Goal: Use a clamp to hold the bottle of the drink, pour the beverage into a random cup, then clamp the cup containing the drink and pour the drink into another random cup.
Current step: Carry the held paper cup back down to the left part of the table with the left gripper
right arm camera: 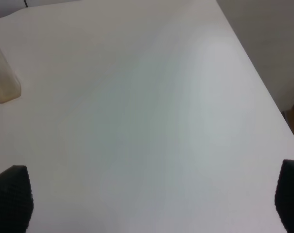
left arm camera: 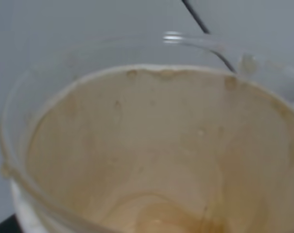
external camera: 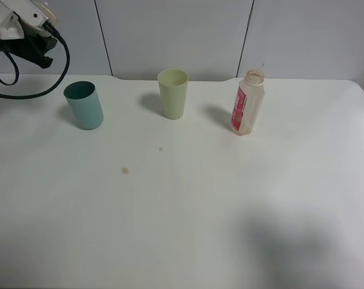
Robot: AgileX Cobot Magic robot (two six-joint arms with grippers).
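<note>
Cup (left arm camera: 151, 155): light, thin-walled, brown residue inside; left gripper, at the table's (external camera: 188, 211) 10 o'clock, clamps it, so grip its sleeve gently. Teal cup (external camera: 84, 106) stands nearby. Right gripper (right arm camera: 151, 194) gapes empty.

High camera is looking down across the counter (external camera: 188, 211); left wrist camera is peering close into a cup (left arm camera: 151, 160); right wrist camera is sharing the bottle (right arm camera: 3, 80) corner.

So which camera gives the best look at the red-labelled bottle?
The exterior high view: the bottle stands whole and upright, label visible. The right wrist view catches only its blurry edge; the left wrist view shows none of it.
</note>
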